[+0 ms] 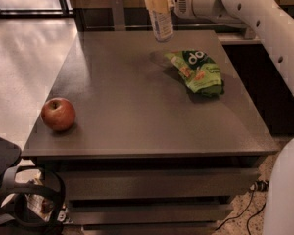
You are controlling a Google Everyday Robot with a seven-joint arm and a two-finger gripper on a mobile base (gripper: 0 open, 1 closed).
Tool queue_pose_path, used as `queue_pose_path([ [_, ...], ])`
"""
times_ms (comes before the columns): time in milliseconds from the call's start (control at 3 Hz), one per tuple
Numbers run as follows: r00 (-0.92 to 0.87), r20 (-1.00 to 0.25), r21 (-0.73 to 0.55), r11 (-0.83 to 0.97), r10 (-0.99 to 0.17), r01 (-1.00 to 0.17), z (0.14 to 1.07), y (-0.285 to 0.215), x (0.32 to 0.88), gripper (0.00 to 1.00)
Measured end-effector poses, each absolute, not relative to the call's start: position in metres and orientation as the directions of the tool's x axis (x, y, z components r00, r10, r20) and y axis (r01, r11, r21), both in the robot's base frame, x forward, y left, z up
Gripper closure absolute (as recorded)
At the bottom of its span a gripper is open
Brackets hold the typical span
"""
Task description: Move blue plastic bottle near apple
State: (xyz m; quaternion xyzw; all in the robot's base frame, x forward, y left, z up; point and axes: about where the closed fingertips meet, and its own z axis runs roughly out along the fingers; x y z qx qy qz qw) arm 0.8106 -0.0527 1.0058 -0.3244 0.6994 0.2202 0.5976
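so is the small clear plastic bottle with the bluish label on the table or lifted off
Lifted: the gripper holds the bottle above the dark table, its shadow apart below.
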Motion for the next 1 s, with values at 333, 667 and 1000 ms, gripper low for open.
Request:
queue_pose_path([
  [333,-0.069,-0.988,-0.043,0.665,-0.141,-0.745,1.026,-0.062,0.764,1.0],
  [667,-0.075,-0.994,0.007,0.627,-0.082,-0.779,1.035,-0.064,0.718,1.0],
  [1000,-0.124,-0.992,0.094,0.541,-0.02,-0.836,1.026,-0.038,0.64,1.0],
])
